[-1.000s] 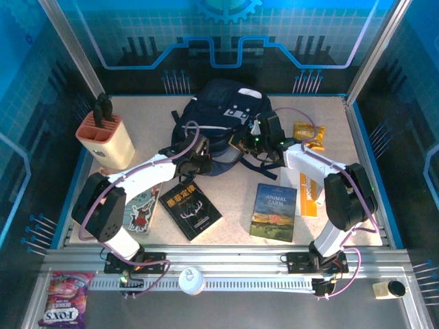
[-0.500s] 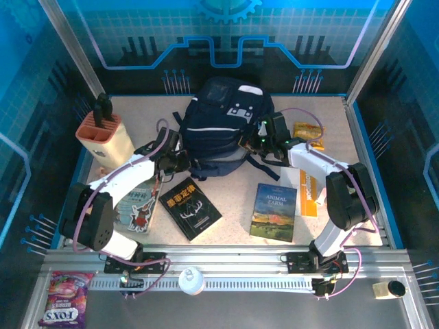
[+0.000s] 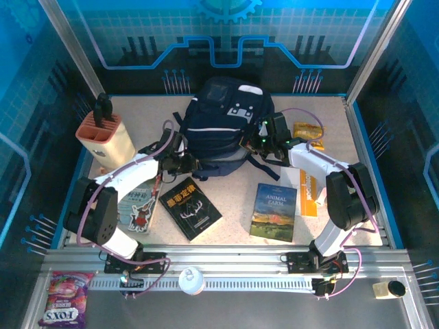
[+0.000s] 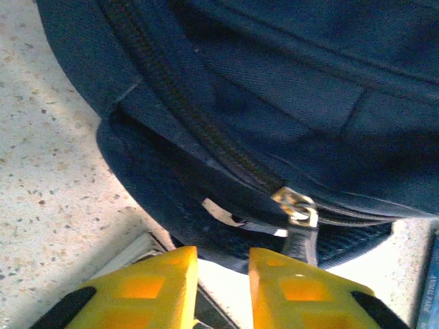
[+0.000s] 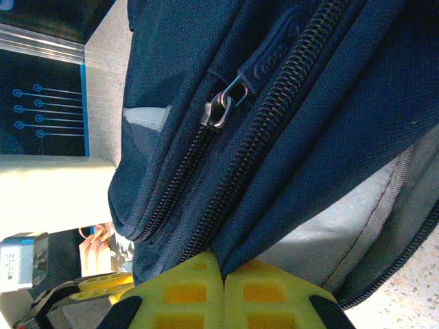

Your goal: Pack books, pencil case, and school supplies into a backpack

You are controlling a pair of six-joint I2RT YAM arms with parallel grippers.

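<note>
At near edge of backpack [image 3: 223, 127] | right gripper [image 5: 224, 271] pinched on its fabric | left gripper [image 4: 223, 259] slightly apart, empty | likely soft, floppy; grab zipper pull [image 4: 296, 208]

Top camera high above the near edge, over the whole table [image 3: 236, 205]; both wrist cameras close against the backpack [image 3: 219, 127].

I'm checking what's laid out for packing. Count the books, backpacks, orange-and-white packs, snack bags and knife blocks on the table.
books: 3 (black book, Animal Farm book, cartoon-covered book)
backpack: 1
orange-and-white pack: 1
snack bags: 2
knife block: 1
Total: 8
</note>
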